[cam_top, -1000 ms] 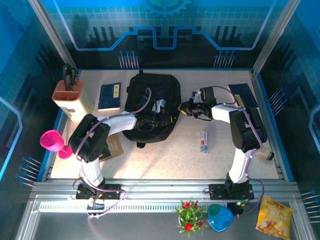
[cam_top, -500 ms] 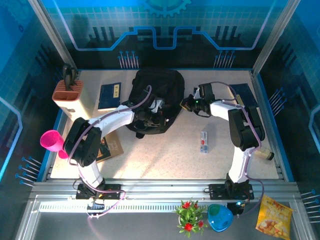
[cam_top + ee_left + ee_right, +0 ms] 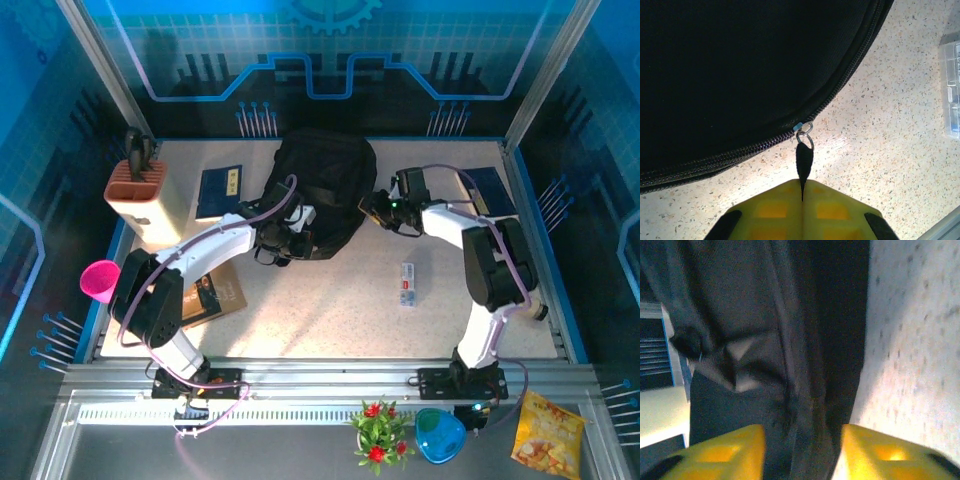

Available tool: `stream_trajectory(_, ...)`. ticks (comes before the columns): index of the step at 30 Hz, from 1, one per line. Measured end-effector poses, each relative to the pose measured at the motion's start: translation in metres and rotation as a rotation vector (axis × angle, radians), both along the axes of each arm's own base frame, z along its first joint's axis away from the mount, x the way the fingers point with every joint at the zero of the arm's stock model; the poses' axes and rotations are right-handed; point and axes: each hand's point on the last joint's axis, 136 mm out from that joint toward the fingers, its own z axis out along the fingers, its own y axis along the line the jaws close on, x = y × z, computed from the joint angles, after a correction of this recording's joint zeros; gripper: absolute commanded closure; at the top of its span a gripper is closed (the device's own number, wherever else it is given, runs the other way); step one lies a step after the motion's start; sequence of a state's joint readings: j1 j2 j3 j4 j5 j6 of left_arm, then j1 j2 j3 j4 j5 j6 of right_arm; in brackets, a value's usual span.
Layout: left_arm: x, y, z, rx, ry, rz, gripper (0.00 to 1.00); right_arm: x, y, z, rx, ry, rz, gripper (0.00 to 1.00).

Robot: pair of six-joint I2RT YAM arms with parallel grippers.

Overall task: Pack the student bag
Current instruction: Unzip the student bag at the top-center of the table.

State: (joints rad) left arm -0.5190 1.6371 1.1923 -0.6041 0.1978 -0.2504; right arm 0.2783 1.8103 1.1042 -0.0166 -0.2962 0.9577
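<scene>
Top external view, student bag (image 3: 330,180) lying at rear centre of the table (image 3: 330,300), left gripper (image 3: 802,196) pinched tight on the zip pull tab (image 3: 804,159) at the bag's edge, right gripper (image 3: 802,440) jaws parted, bag fabric between them

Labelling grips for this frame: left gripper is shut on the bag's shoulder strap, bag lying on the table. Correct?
Not the strap. The left gripper is shut on the zipper pull of the student bag, which lies on the table. The left wrist view shows it.
</scene>
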Motion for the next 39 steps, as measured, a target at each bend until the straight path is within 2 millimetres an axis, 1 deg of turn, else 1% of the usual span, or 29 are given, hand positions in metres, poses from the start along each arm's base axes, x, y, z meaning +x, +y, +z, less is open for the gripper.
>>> stream_trajectory(2,0.0,0.0,0.0,0.0,-0.003,-0.006,1.0,-0.018,0.008,0.008,0.015,0.018,-0.009,0.37)
stream_trajectory(4,0.0,-0.001,0.0,0.0,-0.007,-0.014,1.0,-0.037,0.021,0.012,0.036,0.044,-0.013,0.34)
stream_trajectory(7,0.0,-0.001,0.0,-0.003,-0.004,-0.019,1.0,-0.058,0.038,0.003,0.058,0.105,-0.013,0.33)
stream_trajectory(10,-0.001,-0.002,-0.001,-0.005,0.0,-0.021,1.0,-0.067,0.053,-0.011,0.069,0.159,-0.02,0.33)
stream_trajectory(13,-0.001,-0.003,-0.002,-0.01,0.005,-0.024,1.0,-0.068,0.062,-0.022,0.08,0.19,-0.029,0.35)
stream_trajectory(15,-0.001,-0.003,-0.003,-0.008,0.008,-0.024,1.0,-0.066,0.063,-0.031,0.078,0.212,-0.042,0.37)
stream_trajectory(17,-0.002,-0.003,-0.003,-0.007,0.009,-0.024,1.0,-0.063,0.064,-0.035,0.077,0.221,-0.052,0.4)
stream_trajectory(19,-0.002,-0.003,-0.003,-0.006,0.009,-0.023,1.0,-0.059,0.065,-0.035,0.077,0.219,-0.054,0.47)
stream_trajectory(22,-0.003,0.0,-0.005,0.007,0.016,-0.021,1.0,-0.054,0.065,-0.033,0.071,0.206,-0.063,0.6)
stream_trajectory(24,-0.005,0.004,-0.007,0.029,0.021,-0.018,1.0,-0.053,0.063,-0.034,0.06,0.2,-0.066,0.7)
stream_trajectory(27,-0.007,0.012,-0.011,0.075,0.031,-0.007,1.0,-0.053,0.059,-0.037,0.034,0.199,-0.075,0.79)
stream_trajectory(32,-0.008,0.034,-0.014,0.159,0.043,0.023,1.0,-0.051,0.05,-0.04,-0.01,0.189,-0.085,0.85)
stream_trajectory(36,-0.006,0.053,-0.014,0.2,0.053,0.068,1.0,-0.044,0.036,-0.041,-0.036,0.174,-0.097,0.85)
stream_trajectory(39,-0.003,0.061,-0.014,0.204,0.056,0.09,1.0,-0.037,0.025,-0.04,-0.052,0.156,-0.105,0.83)
